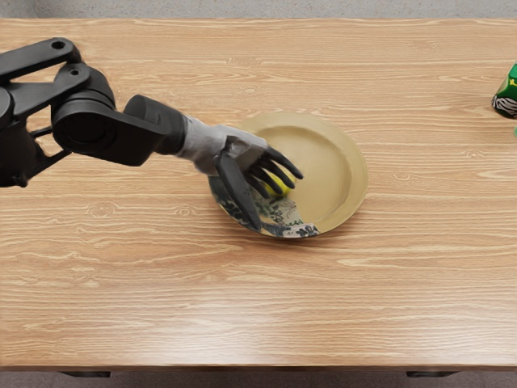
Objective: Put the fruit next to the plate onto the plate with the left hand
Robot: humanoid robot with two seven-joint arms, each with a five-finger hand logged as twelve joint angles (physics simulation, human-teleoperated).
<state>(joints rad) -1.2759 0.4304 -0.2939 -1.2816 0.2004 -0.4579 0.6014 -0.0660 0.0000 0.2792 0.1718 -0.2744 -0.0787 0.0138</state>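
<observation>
A round tan plate [327, 166] with a patterned patch along its near-left rim lies mid-table. My left hand [262, 179] reaches in from the left and hovers over the plate's left part. Its dark fingers are spread open over a small yellow fruit [280, 179], which shows only in slivers between them. The fruit is over the plate's inside; I cannot tell whether it touches the plate. The right arm does not show.
A green object with a black-and-white base [507, 95] sits at the table's far right edge, partly cut off. The wooden table [242, 307] spreads wide around the plate. My left arm's bulky dark links [89, 121] hang over the table's left part.
</observation>
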